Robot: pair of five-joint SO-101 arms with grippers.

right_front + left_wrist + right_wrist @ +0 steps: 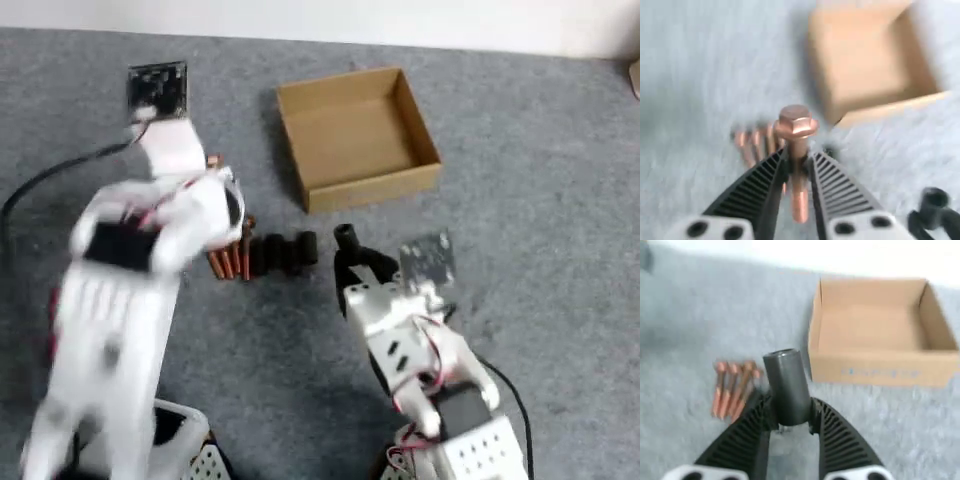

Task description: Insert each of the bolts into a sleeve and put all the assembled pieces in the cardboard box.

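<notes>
Presently the left gripper (pixel 796 161) pinches a bolt (pixel 796 125) at mid-shank and the right gripper (pixel 788 409) clamps a sleeve (pixel 785 377) by one end, both near the cardboard box (pixel 880 371); judged light, rigid, smooth parts, liable to slip unless gripped squarely.

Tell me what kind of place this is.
Likely a robotics lab bench: two robot arms, a grey mat-covered table, and bolts, sleeves and a cardboard box set out for assembly practice.

My left end effector (pixel 797 157) grips a copper bolt (pixel 796 125) by its shank, hexagonal head outward. My right end effector (pixel 790 407) clamps a black sleeve (pixel 785 382), open end outward. On the grey desk (pixel 550 200), spare bolts (pixel 228 262) and more sleeves (pixel 285 251) lie together, near the open cardboard box (pixel 375 190).
</notes>
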